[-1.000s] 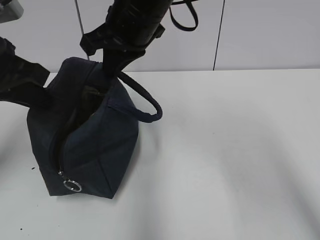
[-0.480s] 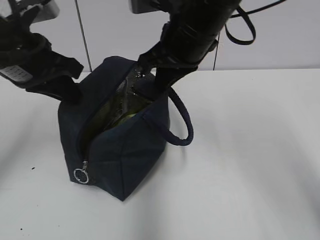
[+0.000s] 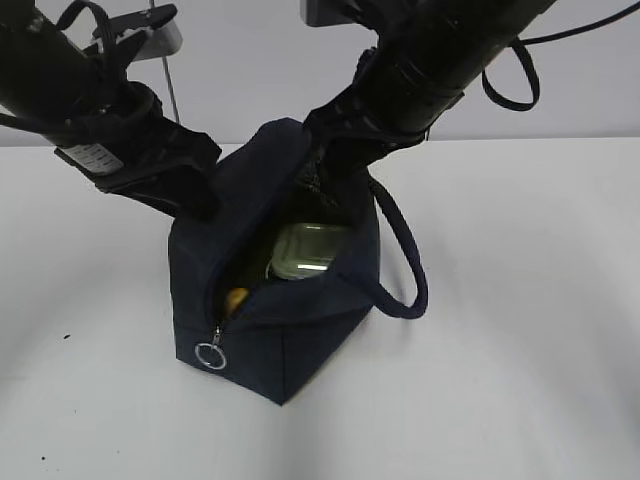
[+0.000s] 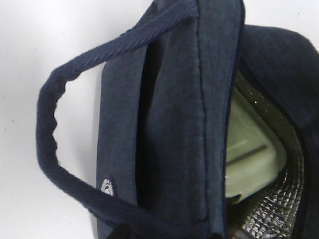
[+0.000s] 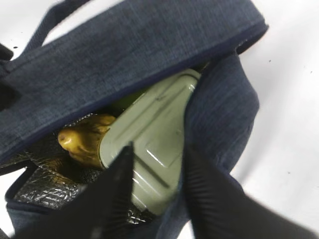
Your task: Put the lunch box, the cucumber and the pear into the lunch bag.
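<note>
One lunch bag (image 3: 280,330) of dark navy fabric stands on the white surface (image 3: 520,330), left of centre, its top unzipped and gaping. Inside it lies one lunch box (image 3: 305,252) with a pale sage-green lid, tilted against the silvery quilted lining (image 5: 35,186). One yellow pear (image 5: 82,142) sits just beside the box at the near end of the bag. A sliver of green shows behind the lid in the right wrist view; whether it is the cucumber cannot be told. Two loop handles show: one (image 3: 405,260) hangs off the right side, the other (image 4: 55,134) off the left. One metal ring pull (image 3: 211,355) dangles at the near end of the zipper. A small white emblem (image 4: 106,187) marks the bag's side, unreadable. The right claw (image 5: 157,191) stands parted over the box, grasping nothing. The left claw is partly open; its arm carries one white label (image 3: 92,157), too small to read.
</note>
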{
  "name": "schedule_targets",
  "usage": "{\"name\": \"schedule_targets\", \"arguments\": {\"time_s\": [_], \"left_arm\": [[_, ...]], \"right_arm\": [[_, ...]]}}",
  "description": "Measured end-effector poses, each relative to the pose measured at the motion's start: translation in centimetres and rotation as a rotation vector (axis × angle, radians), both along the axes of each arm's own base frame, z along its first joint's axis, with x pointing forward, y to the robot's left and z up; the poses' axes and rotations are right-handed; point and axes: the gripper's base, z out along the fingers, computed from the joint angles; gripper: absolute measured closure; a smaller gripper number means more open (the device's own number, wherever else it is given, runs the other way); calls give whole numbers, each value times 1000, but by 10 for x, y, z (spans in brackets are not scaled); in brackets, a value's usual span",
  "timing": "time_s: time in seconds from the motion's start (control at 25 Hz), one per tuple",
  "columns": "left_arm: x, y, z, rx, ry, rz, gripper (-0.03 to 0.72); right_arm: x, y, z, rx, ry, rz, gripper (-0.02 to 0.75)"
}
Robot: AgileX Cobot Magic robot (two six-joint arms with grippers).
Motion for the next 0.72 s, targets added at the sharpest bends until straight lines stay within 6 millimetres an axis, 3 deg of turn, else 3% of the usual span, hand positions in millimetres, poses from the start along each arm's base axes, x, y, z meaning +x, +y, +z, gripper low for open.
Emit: {"name": "schedule_targets", "arguments": {"time_s": [0.12, 0.2, 0.44, 0.6, 0.72], "left_arm": [[-2, 2, 4, 7, -18, -3, 356], [-4, 3, 13, 0, -51, -1, 337], [-30, 16, 46, -60, -231, 40, 331], [-54, 29, 45, -95, -347, 98, 330], [-70, 38, 33, -111, -396, 141, 330]], "right_arm": [[-2, -1, 6, -1, -23, 19, 332], [-7, -3, 12, 2, -39, 26, 293], [-37, -16, 11, 58, -88, 13, 286], [-80, -12, 2, 142, -202, 85, 286], [-119, 5, -3, 206, -283, 184, 290]]}}
